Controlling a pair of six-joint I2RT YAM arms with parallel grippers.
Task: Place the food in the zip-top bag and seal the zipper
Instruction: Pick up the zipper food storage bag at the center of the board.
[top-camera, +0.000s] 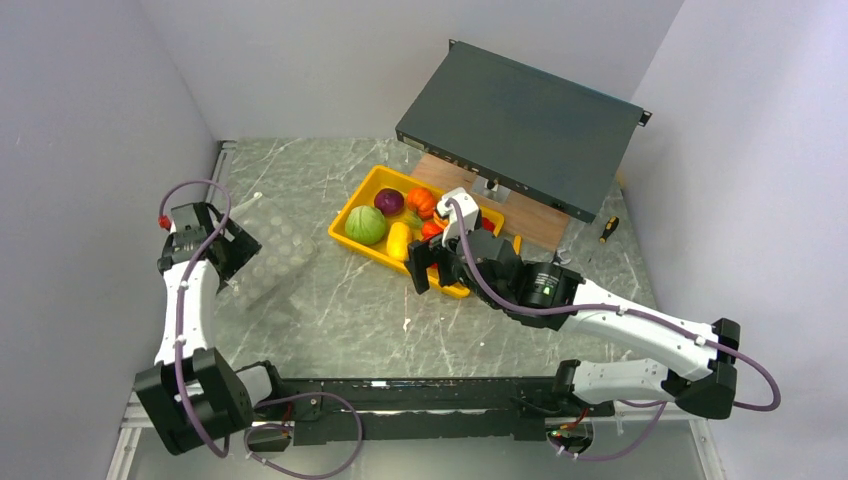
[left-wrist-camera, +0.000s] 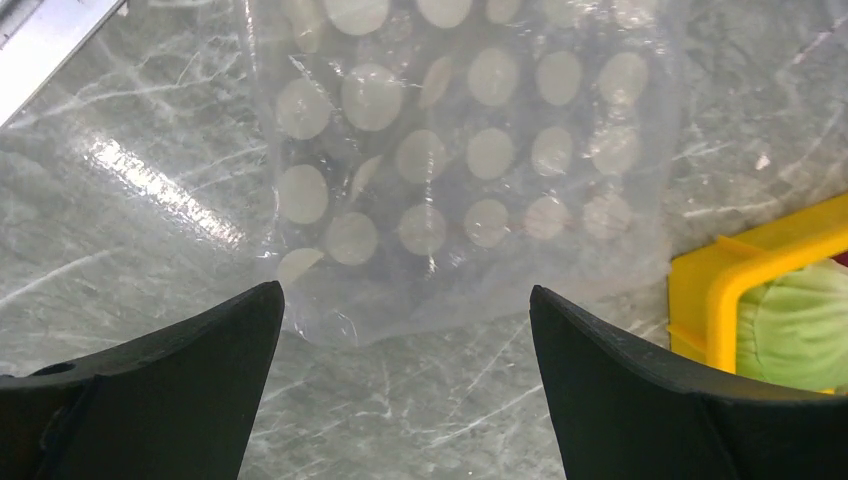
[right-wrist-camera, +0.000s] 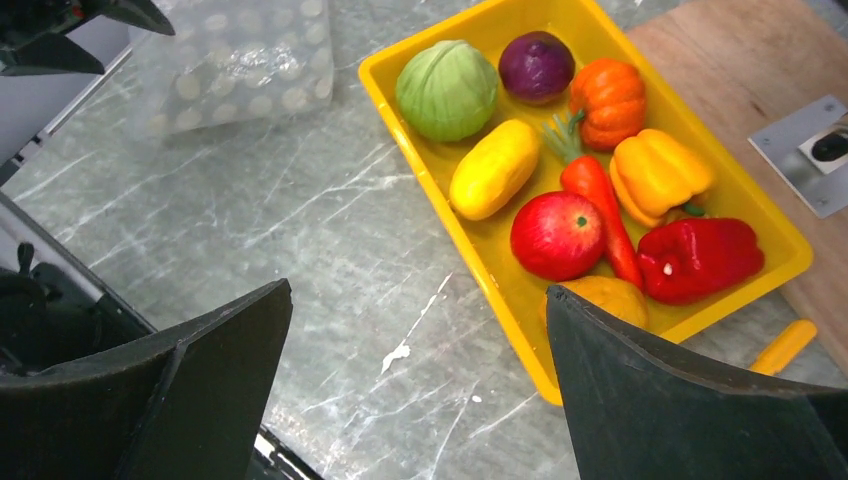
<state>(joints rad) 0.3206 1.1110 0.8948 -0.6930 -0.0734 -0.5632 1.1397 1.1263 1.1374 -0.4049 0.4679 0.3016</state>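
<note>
The food lies in a yellow tray (right-wrist-camera: 430, 170): a green cabbage (right-wrist-camera: 447, 88), a purple round piece (right-wrist-camera: 536, 65), an orange pumpkin (right-wrist-camera: 608, 98), a yellow oval piece (right-wrist-camera: 494, 168), a red apple (right-wrist-camera: 557, 235), a red pepper (right-wrist-camera: 700, 258) and others. My right gripper (right-wrist-camera: 418, 300) hangs open over the tray's near corner, holding nothing. The zip-top bag (left-wrist-camera: 450, 170), clear with white dots, lies flat on the table left of the tray (top-camera: 345, 228). My left gripper (left-wrist-camera: 405, 300) stands open just above the bag's near edge, empty. I cannot make out the zipper.
A dark metal box (top-camera: 520, 125) leans over a wooden board (top-camera: 480, 195) behind the tray. A small screwdriver (top-camera: 608, 229) lies at the right. White walls close in on both sides.
</note>
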